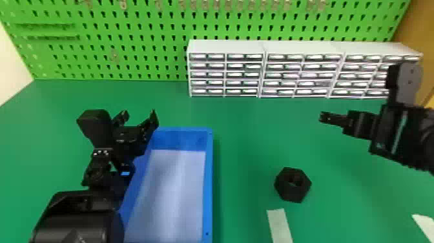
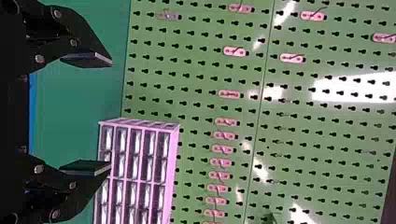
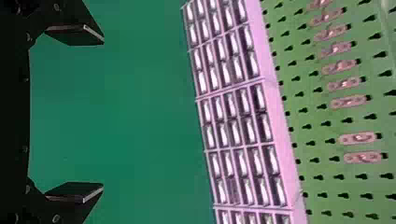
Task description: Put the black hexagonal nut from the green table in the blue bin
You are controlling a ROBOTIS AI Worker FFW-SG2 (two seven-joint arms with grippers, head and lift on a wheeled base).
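1. Right of the blue bin, on the near part of the green tabletop, sits the black hexagonal nut, with its hole facing up.
2. Across, the nut is about as wide as deep; the hole's axis rises from the tabletop, and one corner of the hexagon points right.
3. Between the nut and the bin's right wall runs a band of green tabletop; more green stretches from the nut to the tabletop's far edge.
4. The bin's long sides run from near to far, its left wall partly behind the left arm.
5. Over the bin's far left corner is the left gripper, its fingers spread apart.
6. Beyond the nut and to its right, above the tabletop's right part, the right gripper points left, fingers wide open.
7. Just nearer than the nut lies a pale strip; another pale piece lies toward the near right corner.
8. White drawer cabinets line the far edge, from about its middle rightward, before a green pegboard.
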